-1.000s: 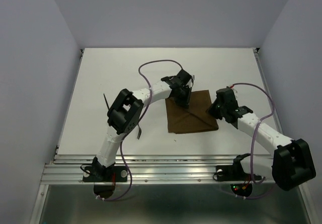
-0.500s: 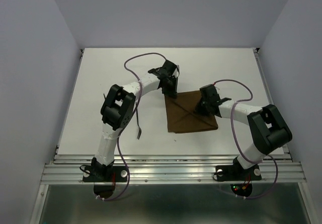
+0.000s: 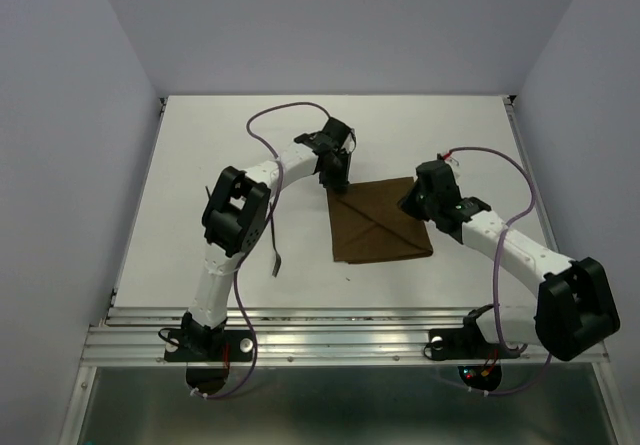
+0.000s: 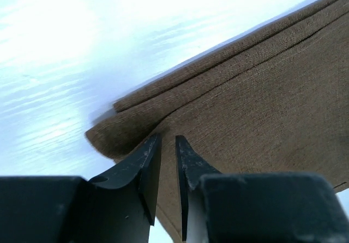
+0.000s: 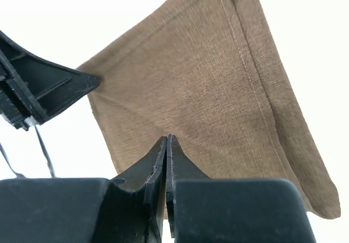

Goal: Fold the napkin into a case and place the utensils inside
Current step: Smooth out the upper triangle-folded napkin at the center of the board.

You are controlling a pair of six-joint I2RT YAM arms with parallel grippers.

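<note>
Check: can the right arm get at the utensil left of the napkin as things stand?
Doubtful. The utensil lies across the napkin from the right gripper, close beside the left arm, which crowds that side.

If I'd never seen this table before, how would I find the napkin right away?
Look near the middle of the white table. The napkin lies flat there, with a fold line slanting across it. It is the only brown, soft, squarish thing; the utensil to its left is thin and dark.
</note>
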